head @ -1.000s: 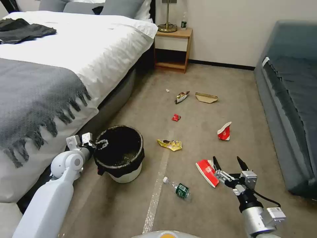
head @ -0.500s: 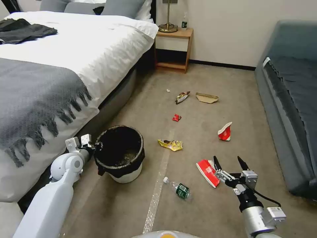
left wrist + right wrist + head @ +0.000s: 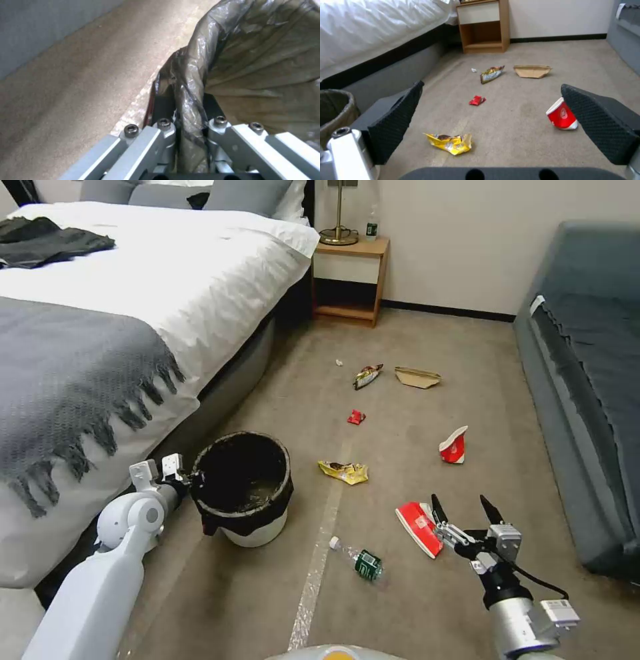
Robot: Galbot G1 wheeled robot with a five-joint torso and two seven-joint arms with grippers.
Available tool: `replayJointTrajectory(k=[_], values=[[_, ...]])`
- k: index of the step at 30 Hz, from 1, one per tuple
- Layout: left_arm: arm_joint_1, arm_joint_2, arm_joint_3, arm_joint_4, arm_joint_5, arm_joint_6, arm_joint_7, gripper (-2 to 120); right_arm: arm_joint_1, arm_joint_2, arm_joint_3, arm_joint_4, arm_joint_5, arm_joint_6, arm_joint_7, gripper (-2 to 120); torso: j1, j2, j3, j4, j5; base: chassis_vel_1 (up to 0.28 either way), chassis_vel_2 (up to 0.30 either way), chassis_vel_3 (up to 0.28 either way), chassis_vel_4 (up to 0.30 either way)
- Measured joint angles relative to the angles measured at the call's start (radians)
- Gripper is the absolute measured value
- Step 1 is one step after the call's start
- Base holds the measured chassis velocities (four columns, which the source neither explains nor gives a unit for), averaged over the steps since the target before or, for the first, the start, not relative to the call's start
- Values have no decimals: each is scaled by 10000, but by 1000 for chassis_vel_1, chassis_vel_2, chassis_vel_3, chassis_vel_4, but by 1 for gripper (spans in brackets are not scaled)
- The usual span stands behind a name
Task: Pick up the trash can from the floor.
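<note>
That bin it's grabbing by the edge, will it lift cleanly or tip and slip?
The bin probably tips away from the grip, since the left end effector pinches only one side of the rim. It looks light: thin white plastic, little visible inside. The glossy bag caught between the fingers may slide or stretch, so the hold could creep. The right end effector hangs open, apart.

My head cam looks forward and down over the floor [image 3: 400, 593] from up high, bed left, sofa right. Left wrist cam sits right up against the trash can [image 3: 253, 62] rim, super close. Right wrist cam rides low, facing the nightstand [image 3: 483, 27]. Head and right wrist share the litter and the nightstand.
</note>
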Motion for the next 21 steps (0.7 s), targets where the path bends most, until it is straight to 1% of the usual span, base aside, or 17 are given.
replayJointTrajectory(k=[1, 2, 3, 4, 6, 7, 9, 10, 12, 13, 15, 16, 19, 21], values=[[42, 58, -42, -186, 29, 0, 117, 4, -9, 5, 5, 21, -7, 5, 0, 100, 0, 0, 0, 0, 4, 0, 0, 0, 0], [42, 58, -42, -186, 29, 0, 117, 4, -9, 5, 5, 21, -7, 5, 0, 100, 0, 0, 0, 0, 4, 0, 0, 0, 0], [105, 115, -93, -414, 32, 5, 227, 4, -9, 5, 15, 26, -9, 9, -1, 100, 0, 0, 0, 0, 3, 0, 0, 0, 0], [105, 115, -93, -414, 32, 5, 227, 4, -9, 5, 15, 26, -9, 9, -1, 100, 0, 0, 0, 0, 3, 0, 0, 0, 0], [236, 213, -236, -958, 5, 27, 334, 4, 15, 2, 33, 38, -10, 11, -6, 100, 0, 0, 0, 1, 4, 0, 0, 0, 0], [236, 213, -236, -958, 5, 27, 334, 4, 15, 2, 33, 38, -10, 11, -6, 100, 0, 0, 0, 1, 4, 0, 0, 0, 0], [311, 252, -382, -1342, -118, 50, 354, 4, 53, 3, 33, 58, -11, 11, -9, 100, 0, 0, 0, 0, 4, 0, 0, 0, 0], [311, 252, -382, -1342, -118, 50, 354, 4, 53, 3, 33, 58, -11, 11, -9, 100, 0, 0, 0, 0, 4, 0, 0, 0, 0], [419, 310, -549, -1760, -305, 67, 355, 4, 68, 3, 31, 63, -11, 9, -14, 100, -1, 0, 0, 1, 4, 0, 0, 0, 0], [419, 310, -549, -1760, -305, 67, 355, 4, 68, 3, 31, 63, -11, 9, -14, 100, -1, 0, 0, 1, 4, 0, 0, 0, 0], [552, 367, -779, -2308, -566, 101, 355, 4, 75, 1, 45, 81, -10, 7, -26, 100, 0, 0, 0, 1, 5, 0, 0, 0, 0], [552, 367, -779, -2308, -566, 101, 355, 4, 75, 1, 45, 81, -10, 7, -26, 100, 0, 0, 0, 1, 5, 0, 0, 0, 0], [627, 400, -883, -2821, -802, 128, 349, 4, 83, -4, 70, 107, -3, 0, -30, 100, 0, 0, 0, 1, 5, 0, 0, 0, 0], [647, 401, -884, -2921, -849, 128, 344, 4, 83, -6, 78, 122, 0, -4, -32, 100, -1, 0, 0, 0, 4, 0, 0, 0, 0]])
